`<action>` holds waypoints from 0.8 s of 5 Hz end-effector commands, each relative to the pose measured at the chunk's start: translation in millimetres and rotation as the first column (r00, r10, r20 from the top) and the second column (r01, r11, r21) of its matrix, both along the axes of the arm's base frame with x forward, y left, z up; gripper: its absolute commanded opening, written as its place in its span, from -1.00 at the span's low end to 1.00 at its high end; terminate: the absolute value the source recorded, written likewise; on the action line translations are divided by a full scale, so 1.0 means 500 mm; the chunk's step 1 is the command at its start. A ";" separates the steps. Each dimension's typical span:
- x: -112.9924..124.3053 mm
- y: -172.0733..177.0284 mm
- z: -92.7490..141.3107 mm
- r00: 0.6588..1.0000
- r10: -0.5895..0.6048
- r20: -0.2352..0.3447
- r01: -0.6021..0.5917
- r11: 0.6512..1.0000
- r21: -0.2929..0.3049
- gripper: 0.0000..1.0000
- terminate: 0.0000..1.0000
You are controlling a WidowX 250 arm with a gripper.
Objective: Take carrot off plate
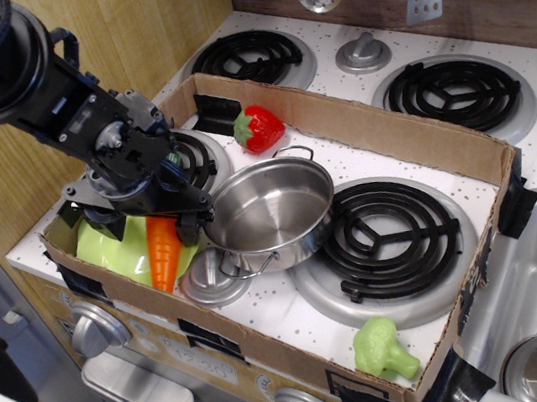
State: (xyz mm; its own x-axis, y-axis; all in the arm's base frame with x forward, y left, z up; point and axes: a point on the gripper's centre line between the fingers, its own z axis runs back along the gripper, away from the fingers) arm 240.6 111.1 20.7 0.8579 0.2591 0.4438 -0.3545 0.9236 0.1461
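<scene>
The orange carrot (164, 256) lies on the lime-green plate (111, 248) at the front left corner of the cardboard box, its tapered tip pointing to the front edge. My gripper (145, 222) is low over the carrot's thick end, which it hides along with the stem. Its jaws are open, with one finger (99, 222) on the left of the carrot and one (189, 224) on the right, close to the pot. I cannot tell whether the fingers touch the carrot.
A steel pot (270, 213) stands right beside the plate, with a grey stove knob in front of it. A red strawberry (258, 129) lies by the back cardboard wall (390, 132). A green broccoli (382, 349) lies at the front right. Black burners (387, 237) fill the stovetop.
</scene>
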 end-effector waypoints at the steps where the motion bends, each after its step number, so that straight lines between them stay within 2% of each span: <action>1: 0.014 0.008 0.031 1.000 0.010 0.019 -0.011 0.999 0.051 -1.00 -1.00; 2: 0.022 0.009 0.043 1.000 0.006 0.002 -0.006 0.999 0.036 -1.00 -1.00; 3: 0.038 0.012 0.062 0.998 -0.005 -0.058 0.005 1.000 -0.006 -1.00 -1.00; 4: 0.066 0.025 0.073 0.992 -0.057 -0.111 0.055 0.998 -0.023 -1.00 -1.00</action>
State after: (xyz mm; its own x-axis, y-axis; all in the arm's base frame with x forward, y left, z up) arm 268.9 118.7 45.5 0.9290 0.2166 0.2999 -0.2724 0.9491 0.1582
